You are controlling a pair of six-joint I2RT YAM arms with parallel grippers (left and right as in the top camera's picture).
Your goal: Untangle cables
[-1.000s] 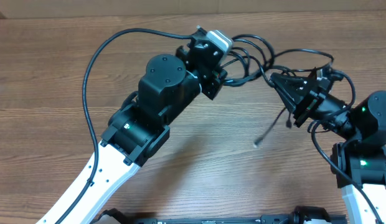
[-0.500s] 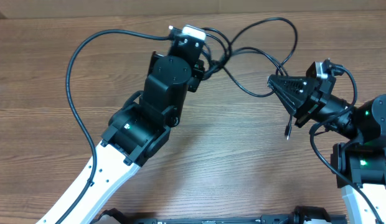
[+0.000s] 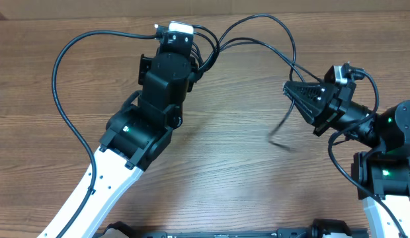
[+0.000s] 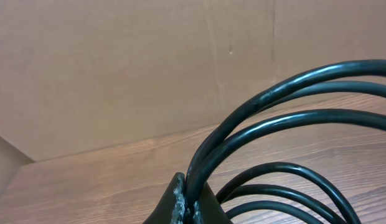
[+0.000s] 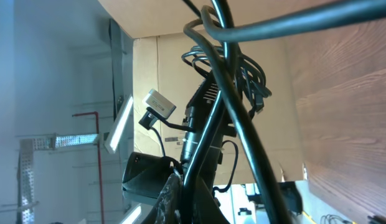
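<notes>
**Overhead view.** My left pincer [image 3: 197, 54] is sitting mostly hidden under its own wrist at the far side of the counter [image 3: 225, 172]. It is clamping tight on the cables [image 3: 258, 18], which are fanning out from it as several thin black strands. The strands are arching over toward my right pincer [image 3: 289, 88], whose jaws are pressing together to a point with a strand caught at the tip. The cables are hanging between the two pincers, lifted off the counter. One loose end [image 3: 279, 132] is dangling below the right pincer. It is blurred, and I cannot make out its plug.

**Left wrist view.** The left pincer [image 4: 183, 202] is showing only its tips at the bottom edge, with the jaws pinching the cables [image 4: 274, 121] and no other gap between them. About six glossy black strands are curving out of the grip toward the right, in an upper bunch and a lower bunch. Behind them the counter [image 4: 87, 180] is meeting a cardboard wall [image 4: 118, 62].

**Right wrist view.** The right pincer [image 5: 180, 202] is appearing as dark tips at the bottom edge, narrow and gripping the cables [image 5: 233, 112]. One strand is running straight up from the tips. Other strands are crossing the top of the frame and bunching into a knot of loops beside the left arm [image 5: 199, 130]. The counter [image 5: 348, 106] is filling the right side.
</notes>
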